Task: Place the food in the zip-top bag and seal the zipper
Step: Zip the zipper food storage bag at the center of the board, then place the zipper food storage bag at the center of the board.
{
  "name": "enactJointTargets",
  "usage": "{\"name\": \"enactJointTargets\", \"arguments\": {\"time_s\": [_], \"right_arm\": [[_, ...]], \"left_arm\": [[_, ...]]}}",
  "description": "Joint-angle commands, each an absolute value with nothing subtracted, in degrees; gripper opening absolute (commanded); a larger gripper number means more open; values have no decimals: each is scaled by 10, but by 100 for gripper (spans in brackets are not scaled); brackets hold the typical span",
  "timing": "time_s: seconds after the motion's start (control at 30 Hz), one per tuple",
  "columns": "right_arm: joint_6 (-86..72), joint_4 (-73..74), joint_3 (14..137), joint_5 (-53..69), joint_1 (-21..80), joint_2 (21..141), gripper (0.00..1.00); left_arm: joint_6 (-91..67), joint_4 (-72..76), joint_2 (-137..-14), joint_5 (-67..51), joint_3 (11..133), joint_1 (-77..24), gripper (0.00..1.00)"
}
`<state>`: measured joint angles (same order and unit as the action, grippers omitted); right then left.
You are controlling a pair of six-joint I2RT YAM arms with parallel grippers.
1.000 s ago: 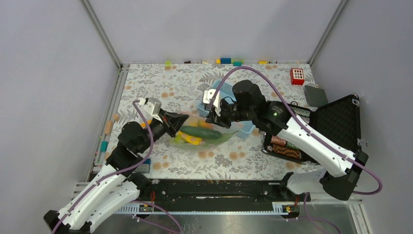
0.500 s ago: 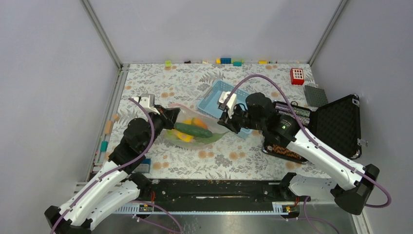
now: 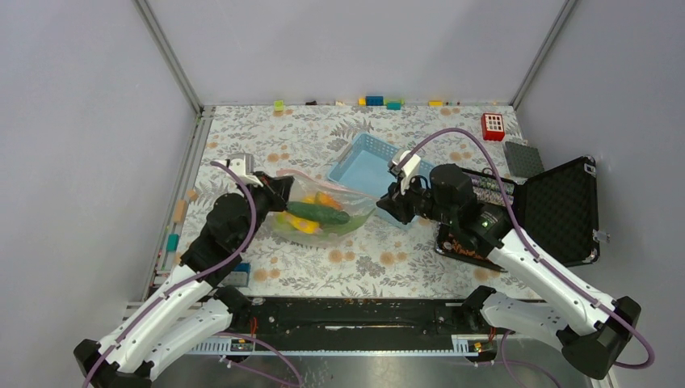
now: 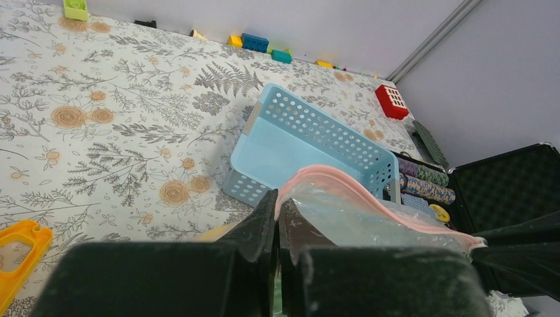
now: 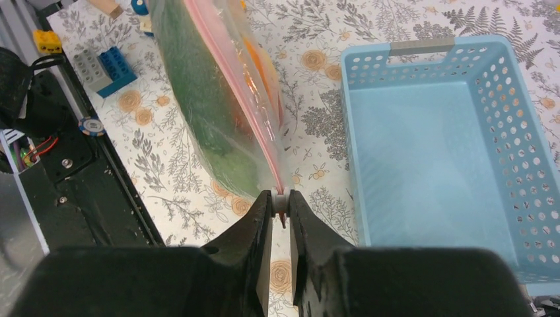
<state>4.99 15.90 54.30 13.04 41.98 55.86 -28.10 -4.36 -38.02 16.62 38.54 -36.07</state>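
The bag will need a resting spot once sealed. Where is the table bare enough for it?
Barest: the far-left cloth between the back-wall blocks and the bag, and the near strip in front of the bag. Crowded: the right side, where the basket, the open case and the chips sit close together.

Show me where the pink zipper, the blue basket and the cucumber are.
zipper [image 4: 323, 172], left wrist view, top of the pink strip's arch.
blue basket [image 5: 422, 152], right wrist view, its bare floor.
cucumber [image 3: 319, 213], top external view, middle of its length.
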Motion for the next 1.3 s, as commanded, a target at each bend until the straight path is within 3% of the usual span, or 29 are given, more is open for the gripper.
{"name": "enactJointTargets", "arguments": {"time_s": [0.0,0.3,0.57,0.77,0.83,0.87,0.9,0.97,1.03,1.27], "right_arm": [[35,183,531,102,391,543,2],[31,173,548,128,383,564,0],[-15,177,613,154,383,634,0],[-22,182,605,162,382,625,0],[-17,180,598,190,382,616,0],[-12,176,591,211,382,609,0],[-5,166,576,230,382,603,0],[-3,146,556,253,382,591,0],[5,131,545,270,382,588,0],[26,115,534,362,391,611,0]], "left_arm": [[-273,-35,-378,264,418,-346,0],[-265,-30,-400,236,431,-335,0],[-273,-62,-494,197,500,-312,0],[-263,-38,-478,148,481,-304,0],[-257,-35,-459,118,470,-304,9],[-261,-35,-446,111,462,-304,19],[-272,-37,-432,112,452,-304,33],[-327,-66,-403,148,442,-304,75],[-386,-88,-360,166,433,-303,95],[-478,-122,-253,166,422,-305,99]]}}
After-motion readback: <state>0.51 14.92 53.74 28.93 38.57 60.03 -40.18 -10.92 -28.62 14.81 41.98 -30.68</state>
